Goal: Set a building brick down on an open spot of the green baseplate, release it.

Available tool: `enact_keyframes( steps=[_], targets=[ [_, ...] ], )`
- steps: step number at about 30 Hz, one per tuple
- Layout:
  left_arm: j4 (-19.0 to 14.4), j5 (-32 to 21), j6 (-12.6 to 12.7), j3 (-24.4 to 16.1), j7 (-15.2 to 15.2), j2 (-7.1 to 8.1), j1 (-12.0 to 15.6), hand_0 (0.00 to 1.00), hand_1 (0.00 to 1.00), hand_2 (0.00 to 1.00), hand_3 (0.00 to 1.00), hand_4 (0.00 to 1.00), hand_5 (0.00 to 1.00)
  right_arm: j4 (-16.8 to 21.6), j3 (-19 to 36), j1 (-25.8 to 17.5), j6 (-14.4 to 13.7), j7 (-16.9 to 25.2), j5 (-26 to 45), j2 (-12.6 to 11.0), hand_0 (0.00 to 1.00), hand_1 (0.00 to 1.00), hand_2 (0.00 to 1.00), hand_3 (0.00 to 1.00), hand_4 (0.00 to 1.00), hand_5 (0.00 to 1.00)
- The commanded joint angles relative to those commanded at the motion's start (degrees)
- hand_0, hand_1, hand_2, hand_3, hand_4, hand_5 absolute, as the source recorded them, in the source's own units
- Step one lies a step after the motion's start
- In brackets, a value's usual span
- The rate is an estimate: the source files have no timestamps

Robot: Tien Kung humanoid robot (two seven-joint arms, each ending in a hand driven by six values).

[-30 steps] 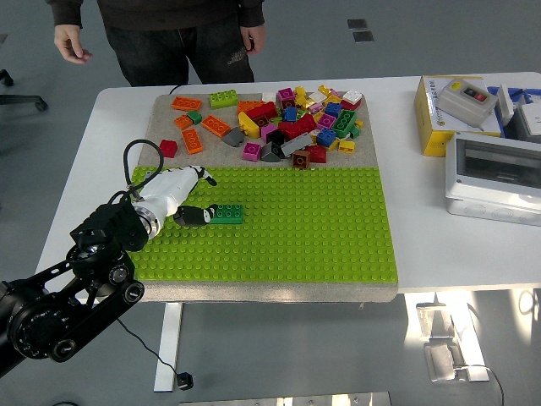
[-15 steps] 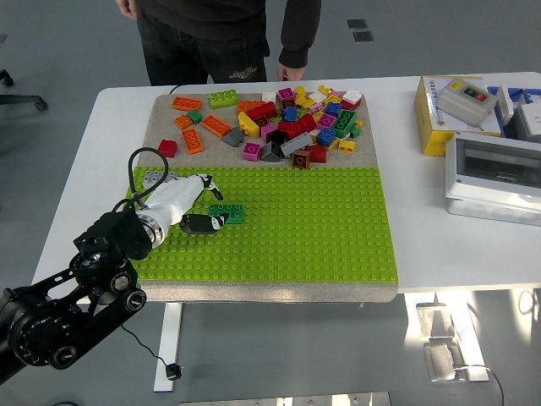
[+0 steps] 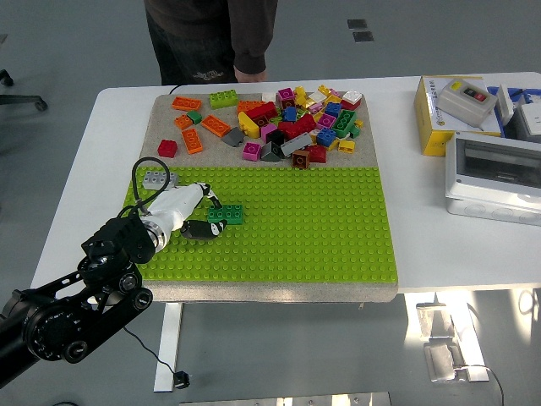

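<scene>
Since a second ago the left hand (image 3: 188, 211) has drawn back a little toward the left and near side, and the dark green brick (image 3: 226, 215) has stayed where it was on the plate. Black fingers (image 3: 201, 229) curl at the brick's left end, touching it; whether they clamp it or merely rest against it cannot be told. That brick lies flat on the green baseplate (image 3: 321, 228), in its left part, toward the far half, studs up.

Behind the fingers, the white palm leads to a black wrist and arm that run down to the near left corner. A black cable loops over the wrist. Just beyond the hand, a small grey brick (image 3: 155, 178) sits at the plate's far left corner.

Farther off, on the tan mat, a heap of loose coloured bricks (image 3: 296, 123) spreads along the far side, with orange ones to the left. A person (image 3: 221, 38) stands at the far edge of the bench (image 3: 76, 194), one hand hanging. Boxes (image 3: 461, 106) occupy the right end of the bench.
</scene>
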Motion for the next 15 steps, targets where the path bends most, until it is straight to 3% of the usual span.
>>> enact_keyframes(
  steps=[15],
  targets=[
    [0.83, -0.26, 0.34, 0.9, -0.3, -0.42, 0.06, 0.981, 0.953, 0.94, 0.638, 0.677, 0.385, 0.0, 0.17, 0.02, 0.0, -0.07, -0.1, -0.02, 0.687, 0.631, 0.604, 0.672, 0.514, 0.998]
  ],
)
